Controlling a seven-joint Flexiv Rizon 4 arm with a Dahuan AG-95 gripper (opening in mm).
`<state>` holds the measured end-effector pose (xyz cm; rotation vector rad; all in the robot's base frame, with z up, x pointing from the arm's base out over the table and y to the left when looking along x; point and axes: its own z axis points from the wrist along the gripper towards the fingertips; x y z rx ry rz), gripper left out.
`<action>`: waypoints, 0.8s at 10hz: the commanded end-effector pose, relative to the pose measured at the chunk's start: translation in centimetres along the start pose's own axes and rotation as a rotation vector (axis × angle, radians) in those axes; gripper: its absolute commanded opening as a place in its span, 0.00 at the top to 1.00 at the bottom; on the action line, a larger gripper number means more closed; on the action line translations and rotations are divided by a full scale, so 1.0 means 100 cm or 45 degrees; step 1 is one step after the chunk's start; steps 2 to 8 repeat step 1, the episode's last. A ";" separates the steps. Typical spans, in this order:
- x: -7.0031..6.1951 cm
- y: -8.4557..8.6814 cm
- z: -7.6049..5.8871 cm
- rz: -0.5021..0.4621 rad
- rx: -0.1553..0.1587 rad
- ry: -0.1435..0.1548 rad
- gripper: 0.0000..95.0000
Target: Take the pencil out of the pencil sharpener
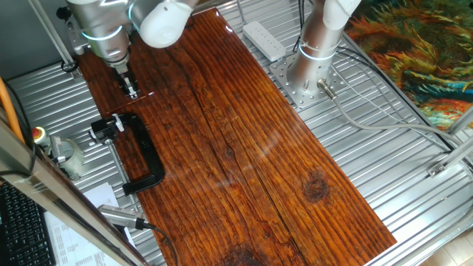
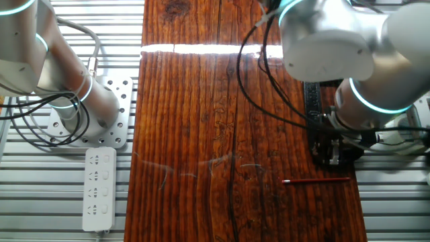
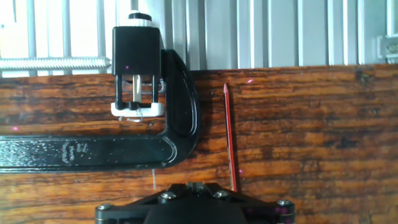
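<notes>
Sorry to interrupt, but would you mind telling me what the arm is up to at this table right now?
The arm is meant to take a pencil out of a sharpener. At this moment the thin red pencil lies flat on the wooden board, beside the curved end of the large black clamp and apart from it. The gripper hangs just above the board near the pencil. Its fingers are closed and hold nothing.

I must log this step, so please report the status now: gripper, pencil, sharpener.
Gripper above board, holds nothing; jaws closed. Pencil lies free on wooden board, beside black clamp. Pencil sharpener apart from pencil. Nothing blocks.
</notes>
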<state>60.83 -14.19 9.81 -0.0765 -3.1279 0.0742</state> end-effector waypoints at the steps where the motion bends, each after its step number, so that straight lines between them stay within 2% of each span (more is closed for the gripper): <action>1: -0.001 0.002 -0.002 0.026 -0.014 0.003 1.00; 8: -0.001 0.002 -0.002 0.026 -0.014 0.003 1.00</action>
